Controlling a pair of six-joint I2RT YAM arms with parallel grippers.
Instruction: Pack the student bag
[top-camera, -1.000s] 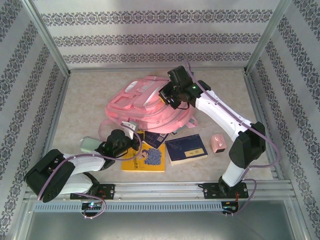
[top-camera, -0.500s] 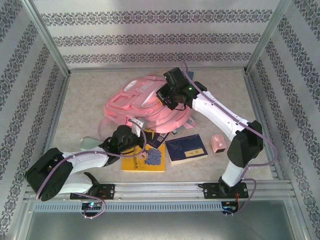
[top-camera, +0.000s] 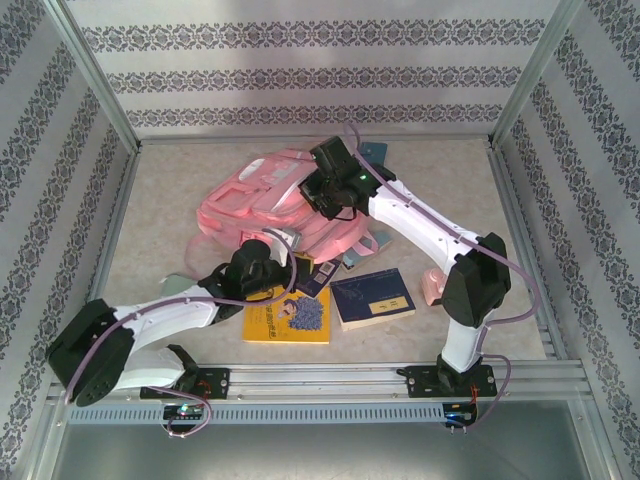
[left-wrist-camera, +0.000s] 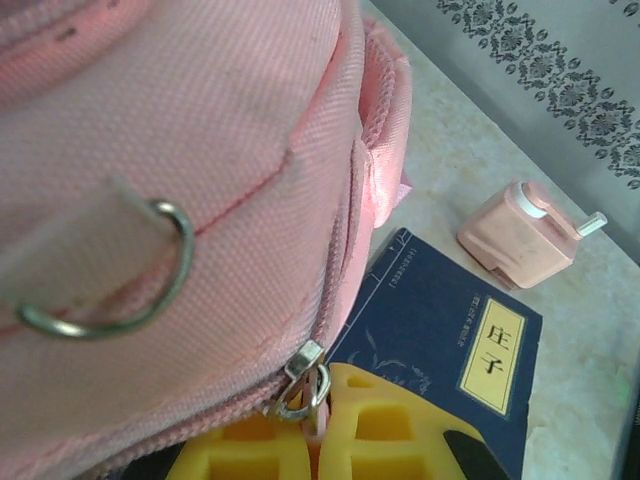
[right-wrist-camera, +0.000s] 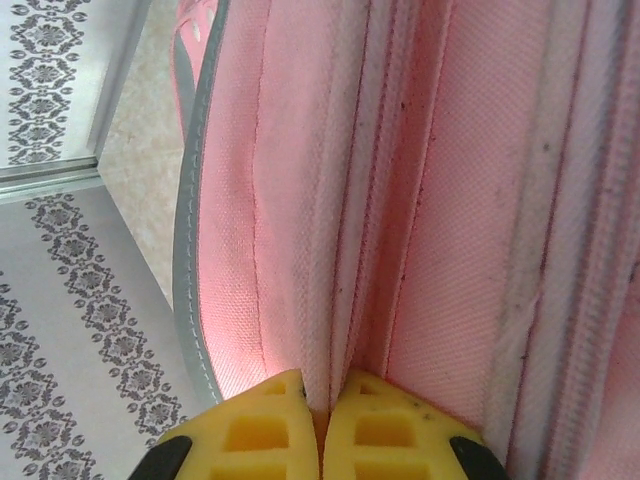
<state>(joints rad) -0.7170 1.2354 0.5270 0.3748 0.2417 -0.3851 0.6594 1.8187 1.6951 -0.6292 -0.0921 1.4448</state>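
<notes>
The student bag (top-camera: 255, 200), pink with white trim, lies in the middle of the table toward the back. My left gripper (top-camera: 262, 252) is at the bag's near edge. In the left wrist view its yellow fingers (left-wrist-camera: 400, 440) are shut on the pink tab of a metal zipper pull (left-wrist-camera: 298, 388) at the end of a zip seam. My right gripper (top-camera: 322, 196) is on the bag's right side. In the right wrist view it (right-wrist-camera: 320, 410) is shut on a thin fold of the bag's pink fabric (right-wrist-camera: 300, 200).
A navy book (top-camera: 372, 297) and a yellow book (top-camera: 288, 322) lie in front of the bag, with a small dark book (top-camera: 316, 275) between them. A pink sharpener (left-wrist-camera: 520, 235) stands to the right. A pale teal pouch (top-camera: 176, 286) lies near the left arm.
The right gripper moved left and the bag shifted left with it. The left gripper reached farther from its base, staying at the bag's near edge. Both stayed shut.
</notes>
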